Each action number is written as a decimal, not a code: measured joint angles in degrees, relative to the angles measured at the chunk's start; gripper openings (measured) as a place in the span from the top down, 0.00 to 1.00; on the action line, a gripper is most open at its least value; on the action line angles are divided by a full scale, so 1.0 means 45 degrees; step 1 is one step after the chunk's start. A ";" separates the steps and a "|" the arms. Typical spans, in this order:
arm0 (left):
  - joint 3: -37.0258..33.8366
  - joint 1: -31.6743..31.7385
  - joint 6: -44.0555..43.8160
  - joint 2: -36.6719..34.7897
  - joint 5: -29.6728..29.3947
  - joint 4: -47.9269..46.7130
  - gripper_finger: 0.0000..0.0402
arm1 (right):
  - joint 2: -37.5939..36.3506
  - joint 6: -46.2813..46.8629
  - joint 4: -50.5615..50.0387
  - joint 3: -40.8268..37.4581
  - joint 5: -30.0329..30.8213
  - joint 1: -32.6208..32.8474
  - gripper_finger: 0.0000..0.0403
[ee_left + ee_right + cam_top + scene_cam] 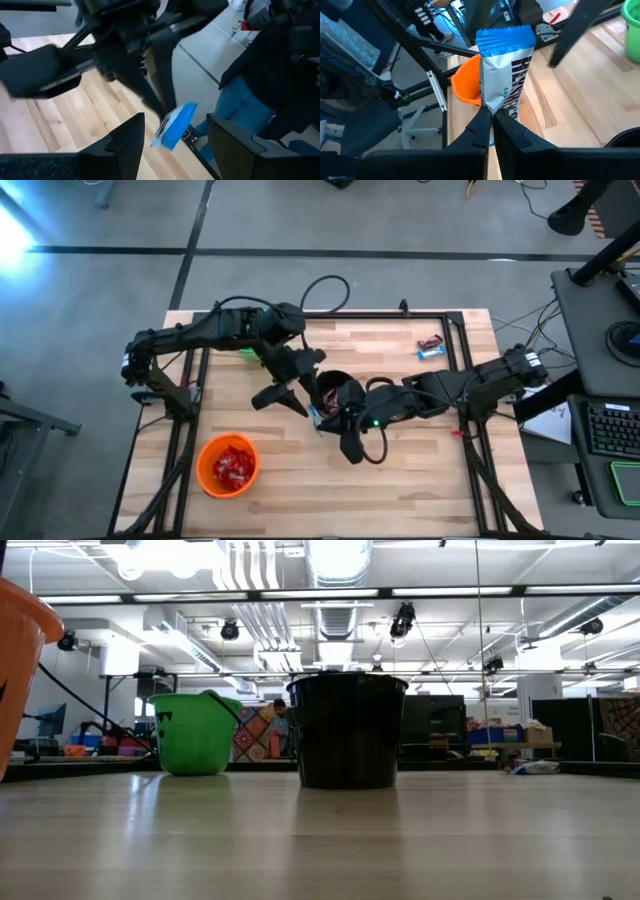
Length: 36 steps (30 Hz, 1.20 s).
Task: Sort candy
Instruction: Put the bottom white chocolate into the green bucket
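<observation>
The black cup [338, 388] is placed near the table [420, 470] centre. The orange cup [228, 465] is set at its 8 o'clock, the green cup [247, 352] at 10 o'clock, and two candy bars [431, 346] at 2 o'clock.

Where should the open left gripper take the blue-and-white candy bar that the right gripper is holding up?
By the free crimped end of the blue-and-white candy bar, opposite the right gripper, which pinches the other end. The bar is flat, so the left gripper, open around it, should probably close across the broad faces, coming from the far end.
</observation>
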 joint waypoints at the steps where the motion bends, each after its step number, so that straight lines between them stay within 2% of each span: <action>1: 0.0000 0.0000 -0.0053 0.0000 0.0000 -0.0010 0.52 | 0.0051 -0.0005 0.0001 0.0000 -0.0025 -0.0028 0.98; 23: -0.0005 0.0000 0.0267 0.0005 -0.0065 -0.0708 0.54 | 0.0186 -0.0526 0.0294 0.0404 -0.0194 -0.0415 0.98; 28: -0.0005 0.0000 0.0644 0.0005 -0.0131 -0.0679 0.67 | 0.0186 -0.0631 0.0302 0.0578 -0.0190 -0.0526 0.98; 33: -0.0005 0.0000 0.1377 0.0005 -0.0105 -0.0669 0.93 | 0.0186 -0.0627 0.0256 0.0578 -0.0196 -0.0551 0.98; 36: -0.0005 -0.0003 0.1531 0.0005 -0.0107 -0.0678 0.97 | 0.0186 -0.0627 0.0262 0.0573 -0.0205 -0.0548 0.98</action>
